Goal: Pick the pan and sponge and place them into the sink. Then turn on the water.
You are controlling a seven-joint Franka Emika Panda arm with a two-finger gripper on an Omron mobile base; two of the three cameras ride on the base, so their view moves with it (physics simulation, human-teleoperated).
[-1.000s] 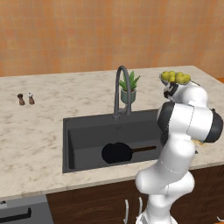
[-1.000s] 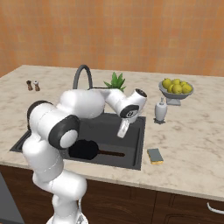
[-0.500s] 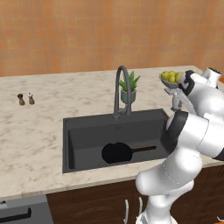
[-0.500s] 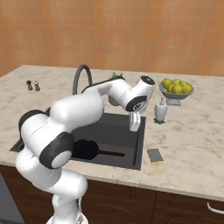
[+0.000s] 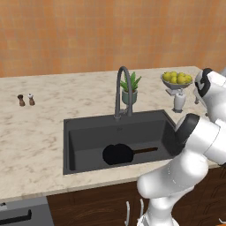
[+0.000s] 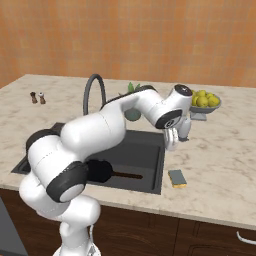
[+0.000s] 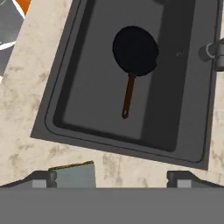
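We have swung our empty, wide-open gripper rightward from above the flat black frying pan, now lying in the dark grey sink, toward the yellow sponge.

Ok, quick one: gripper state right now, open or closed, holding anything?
Gripper: open, holding nothing, above the counter beside the sink, with the sponge just under it.

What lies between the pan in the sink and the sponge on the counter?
In the right base view, only bare sink floor, its right rim and a strip of counter separate the pan from the sponge.
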